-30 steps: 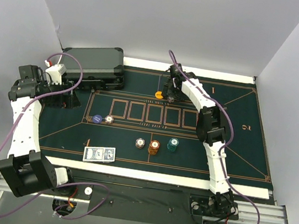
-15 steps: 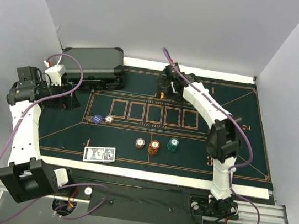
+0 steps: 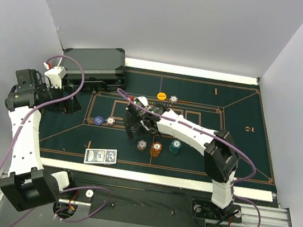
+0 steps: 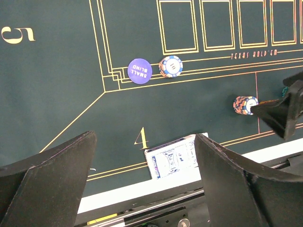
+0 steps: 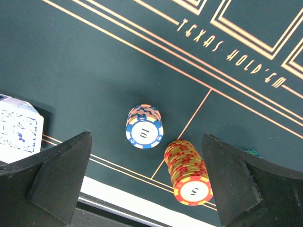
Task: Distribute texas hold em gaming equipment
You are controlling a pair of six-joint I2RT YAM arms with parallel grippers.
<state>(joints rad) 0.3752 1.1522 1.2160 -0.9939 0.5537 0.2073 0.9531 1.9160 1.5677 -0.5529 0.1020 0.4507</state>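
Observation:
The playing cards (image 3: 101, 156) lie as one blue-backed deck (image 4: 173, 158) at the mat's near left. Three chip stacks stand mid-mat: a blue-white one (image 3: 142, 145) (image 5: 144, 126), a red-yellow one (image 3: 156, 148) (image 5: 189, 175) and a teal one (image 3: 175, 146). My right gripper (image 3: 138, 124) (image 5: 147, 184) hovers open just behind the first two, holding nothing. A purple small-blind disc (image 4: 140, 71) and a short stack of chips sit at the left corner of the card boxes. An orange disc (image 3: 162, 96) and a chip (image 3: 173, 99) lie at the far side. My left gripper (image 3: 65, 101) (image 4: 147, 189) hangs open and empty over the mat's left end.
A dark grey hard case (image 3: 96, 67) rests at the far left corner, close behind my left wrist. The green felt mat (image 3: 239, 131) has a row of printed card boxes. White walls close in on the left, right and back.
My right arm has swung from the mat's far edge back to the middle, above the chip stacks, and its jaws have widened. A chip now shows beside the orange disc. My left arm barely moved.

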